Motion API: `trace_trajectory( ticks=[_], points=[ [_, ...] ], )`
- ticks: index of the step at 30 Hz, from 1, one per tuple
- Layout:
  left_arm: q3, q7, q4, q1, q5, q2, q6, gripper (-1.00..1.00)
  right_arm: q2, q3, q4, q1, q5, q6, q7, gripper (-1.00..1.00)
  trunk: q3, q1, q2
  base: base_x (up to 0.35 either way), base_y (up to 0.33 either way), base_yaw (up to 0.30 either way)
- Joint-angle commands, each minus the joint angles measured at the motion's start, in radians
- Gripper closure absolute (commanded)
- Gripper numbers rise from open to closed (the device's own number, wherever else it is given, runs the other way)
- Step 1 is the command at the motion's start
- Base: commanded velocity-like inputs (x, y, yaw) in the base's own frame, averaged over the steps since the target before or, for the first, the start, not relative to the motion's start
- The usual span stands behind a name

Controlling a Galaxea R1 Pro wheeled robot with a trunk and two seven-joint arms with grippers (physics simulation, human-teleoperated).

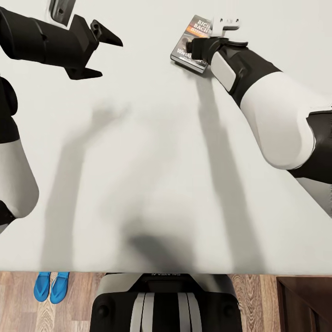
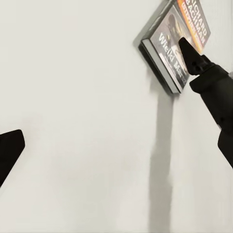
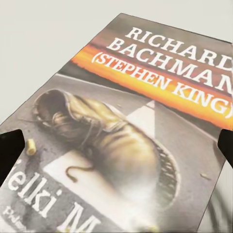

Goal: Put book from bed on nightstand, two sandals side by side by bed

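Note:
The book (image 1: 188, 42) lies flat on the off-white bed (image 1: 138, 161), far from me, with its dark cover, orange band and a picture of a boot (image 3: 111, 131) facing up. My right gripper (image 1: 196, 48) hovers right over it and is open, its fingertips (image 3: 9, 145) standing at either side of the cover. The left wrist view shows the book (image 2: 167, 48) with a dark finger of the right gripper (image 2: 191, 56) over it. My left gripper (image 1: 99, 54) is open and empty above bare mattress to the book's left. The two sandals (image 1: 50, 287), bright blue, lie side by side on the floor by the bed's near edge.
Wooden floor (image 1: 258, 299) runs along the bed's near edge, where my base (image 1: 166, 304) stands. A dark-brown wooden piece of furniture (image 1: 304, 304) shows at the bottom right corner, too little of it to tell whether it is the nightstand.

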State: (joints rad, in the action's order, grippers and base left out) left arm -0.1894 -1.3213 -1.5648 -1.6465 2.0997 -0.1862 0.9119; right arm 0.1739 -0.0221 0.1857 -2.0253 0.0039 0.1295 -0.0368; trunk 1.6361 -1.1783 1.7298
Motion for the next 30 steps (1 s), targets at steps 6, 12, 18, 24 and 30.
trace_trajectory(
  ticks=[6, 12, 18, 24, 30],
  points=[
    [-0.002, -0.01, -0.002, 0.0, 0.011, -0.001, 0.007, -1.0, 0.001, -0.003, -0.004, 0.002, -0.001, 0.013, -0.004, -1.0, 0.0, 0.0, 0.0, 0.0, 0.0, 0.0],
    [-0.003, -0.01, -0.003, 0.0, 0.034, -0.002, 0.004, -1.0, 0.001, -0.004, -0.018, 0.002, -0.003, 0.02, -0.007, -1.0, 0.0, 0.0, 0.0, 0.0, 0.0, 0.0],
    [-0.006, -0.009, -0.003, 0.0, 0.051, -0.01, 0.002, -1.0, 0.001, -0.004, -0.03, 0.002, -0.014, 0.023, -0.014, -1.0, 0.0, 0.0, 0.0, 0.0, 0.0, 0.0],
    [-0.011, -0.009, -0.003, 0.003, 0.057, -0.013, 0.001, -1.0, 0.001, -0.004, -0.035, 0.002, -0.026, 0.048, -0.03, -1.0, 0.0, 0.0, 0.0, 0.0, 0.0, 0.0],
    [-0.011, -0.005, -0.003, 0.008, 0.058, -0.013, 0.002, -1.0, 0.001, -0.007, -0.035, 0.001, -0.03, 0.079, -0.049, -1.0, 0.0, 0.0, 0.0, 0.0, 0.0, 0.0]
  ],
)
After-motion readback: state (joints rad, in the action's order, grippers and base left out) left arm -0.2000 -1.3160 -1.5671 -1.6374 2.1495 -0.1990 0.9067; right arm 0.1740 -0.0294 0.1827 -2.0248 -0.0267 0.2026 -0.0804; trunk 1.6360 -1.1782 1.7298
